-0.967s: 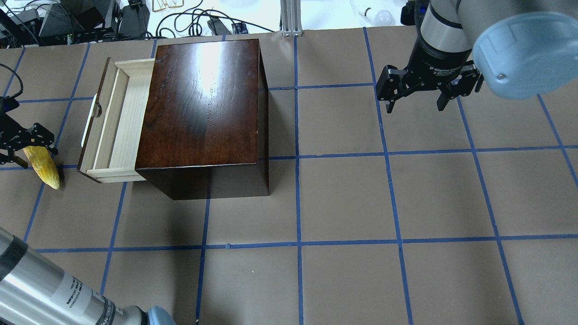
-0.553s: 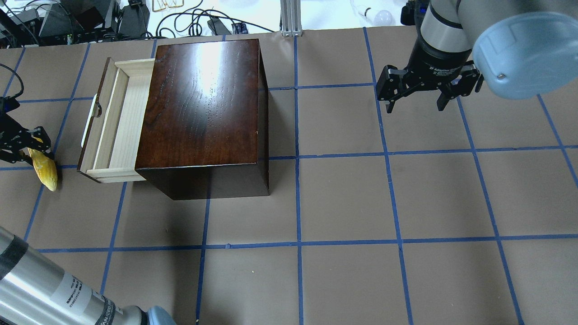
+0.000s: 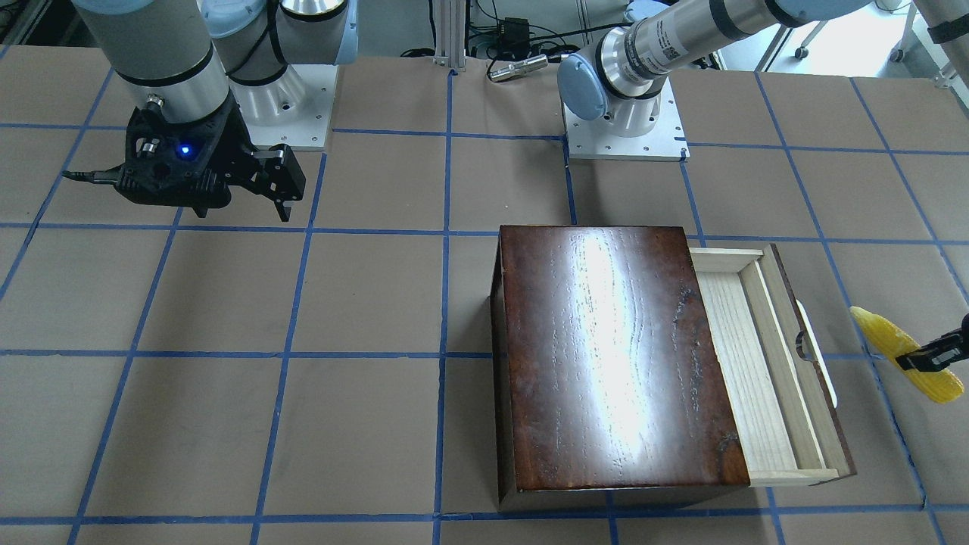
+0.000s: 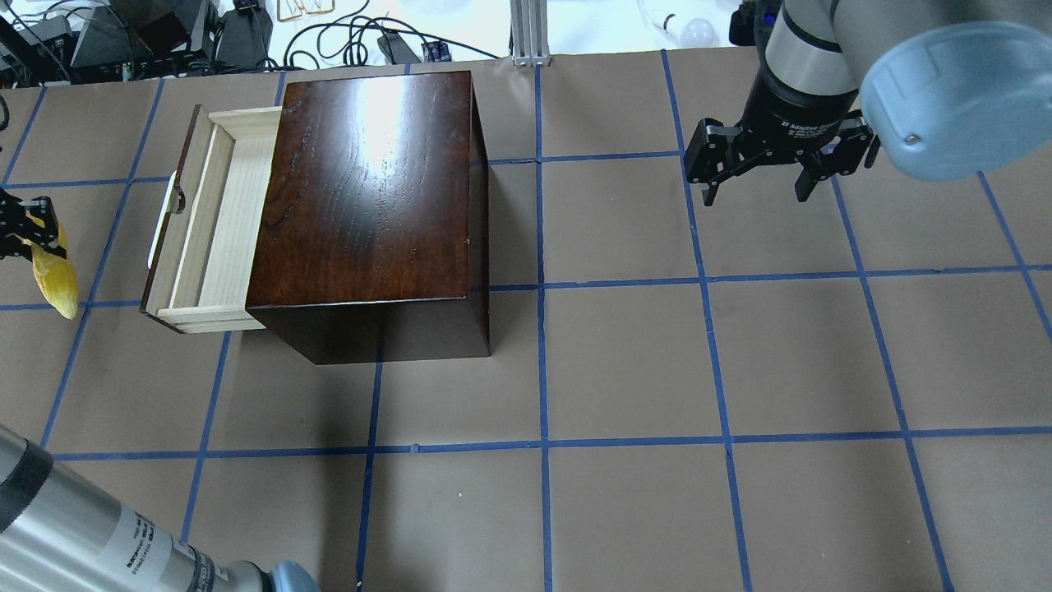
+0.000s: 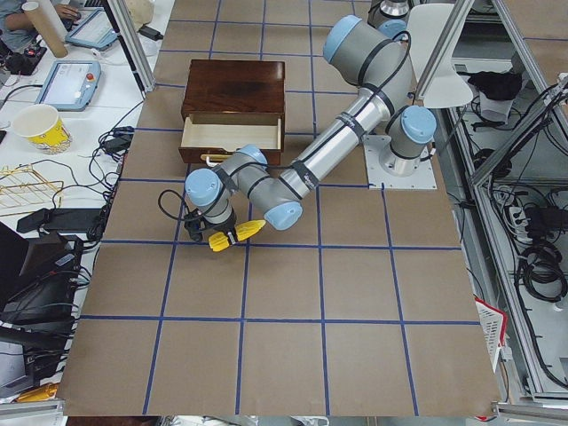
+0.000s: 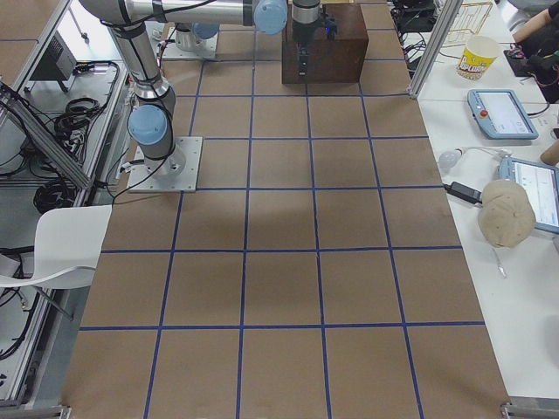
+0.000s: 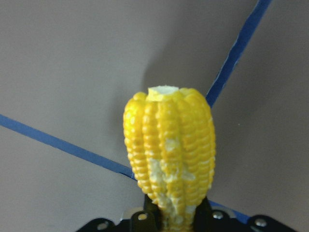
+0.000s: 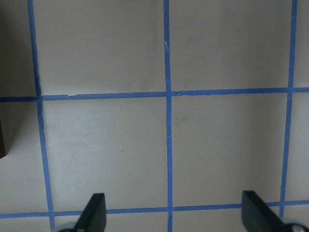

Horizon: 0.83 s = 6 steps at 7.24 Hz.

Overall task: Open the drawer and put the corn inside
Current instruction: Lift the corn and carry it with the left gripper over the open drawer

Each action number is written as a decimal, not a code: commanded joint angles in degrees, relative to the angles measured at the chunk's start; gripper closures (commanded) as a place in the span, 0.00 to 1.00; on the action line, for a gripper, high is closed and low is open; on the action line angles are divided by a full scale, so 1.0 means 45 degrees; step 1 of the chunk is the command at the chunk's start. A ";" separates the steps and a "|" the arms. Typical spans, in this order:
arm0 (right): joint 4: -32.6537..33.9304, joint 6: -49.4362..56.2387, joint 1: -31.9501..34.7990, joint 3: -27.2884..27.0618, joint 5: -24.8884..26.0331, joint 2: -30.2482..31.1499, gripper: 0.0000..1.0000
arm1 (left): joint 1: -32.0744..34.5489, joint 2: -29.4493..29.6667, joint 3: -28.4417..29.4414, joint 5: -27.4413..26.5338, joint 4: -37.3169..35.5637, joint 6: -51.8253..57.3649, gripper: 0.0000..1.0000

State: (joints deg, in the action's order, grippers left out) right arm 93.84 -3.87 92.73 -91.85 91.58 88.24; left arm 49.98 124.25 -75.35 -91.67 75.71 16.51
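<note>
My left gripper [image 4: 26, 233] clamps the corn [image 4: 56, 278], held slanted beside the open drawer [image 4: 215, 230]. My right gripper [image 4: 754, 196] hangs downward, jaws spread, well apart.

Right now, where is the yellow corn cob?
In the overhead view, the bright yellow corn cob is at the far left edge, held in the left claw, apart from the open pale wooden drawer.
</note>
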 commanded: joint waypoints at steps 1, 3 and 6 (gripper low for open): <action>-0.0014 0.0001 0.0000 0.0000 0.0000 0.0001 0.00 | 0.0940 -0.0771 0.1094 0.0000 0.1430 0.0042 0.99; -0.0014 0.0001 0.0000 0.0000 -0.0019 -0.0018 0.00 | 0.1684 -0.1397 0.1411 0.0019 0.1710 0.1206 0.99; -0.0014 0.0001 0.0000 0.0000 -0.0019 0.0001 0.00 | 0.3108 -0.2335 0.1431 0.0488 0.2041 0.1722 1.00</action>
State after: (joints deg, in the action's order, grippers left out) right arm 93.78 -3.87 92.73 -91.84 91.56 88.22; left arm 61.29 115.32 -68.96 -89.84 84.25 23.88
